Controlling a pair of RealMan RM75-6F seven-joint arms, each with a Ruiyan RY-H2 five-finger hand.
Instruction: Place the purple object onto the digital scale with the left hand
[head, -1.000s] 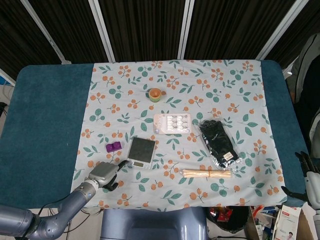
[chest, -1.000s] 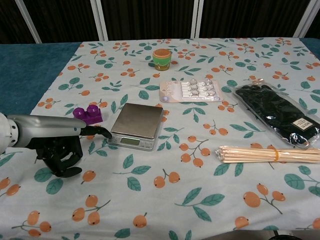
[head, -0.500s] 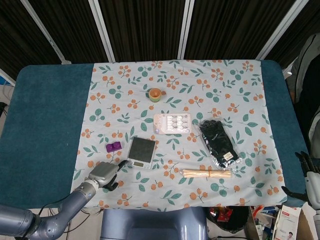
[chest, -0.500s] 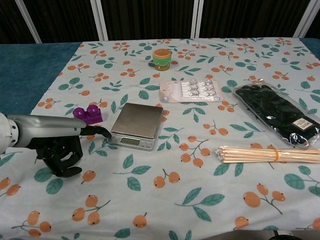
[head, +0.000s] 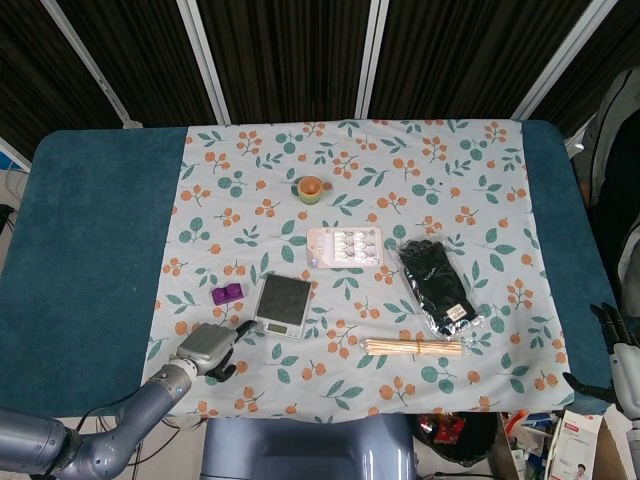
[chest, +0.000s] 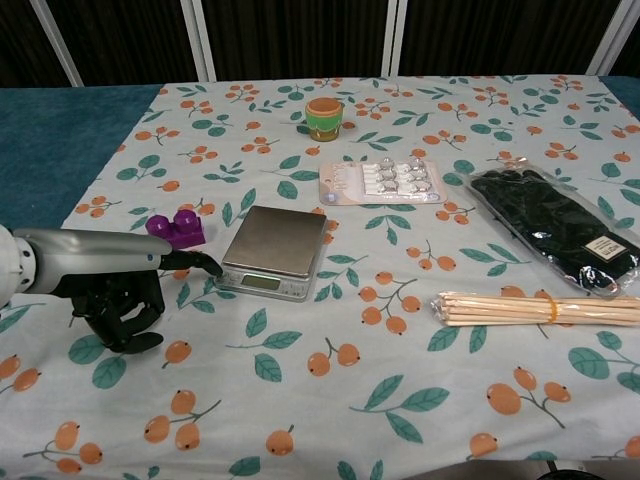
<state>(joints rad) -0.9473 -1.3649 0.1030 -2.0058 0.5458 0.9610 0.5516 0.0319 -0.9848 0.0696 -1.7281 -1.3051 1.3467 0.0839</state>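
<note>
The purple object (head: 228, 294) (chest: 176, 228), a small studded block, lies on the floral cloth just left of the digital scale (head: 282, 303) (chest: 273, 250). The scale's metal plate is bare. My left hand (head: 210, 348) (chest: 120, 285) hovers low near the table's front edge, below and in front of the purple block, not touching it, but with one fingertip touching the scale's near left corner. It holds nothing; one finger points toward the scale and the dark fingers hang loosely downward. My right hand (head: 612, 352) shows only in the head view, off the table's right front corner, fingers spread and holding nothing.
An orange and green cup (head: 312, 188) (chest: 324, 117) stands behind the scale. A blister pack (head: 345, 246) (chest: 381, 181) lies mid-table. At the right are a bag of black gloves (head: 436, 285) (chest: 555, 228) and a bundle of wooden sticks (head: 414, 347) (chest: 540, 308).
</note>
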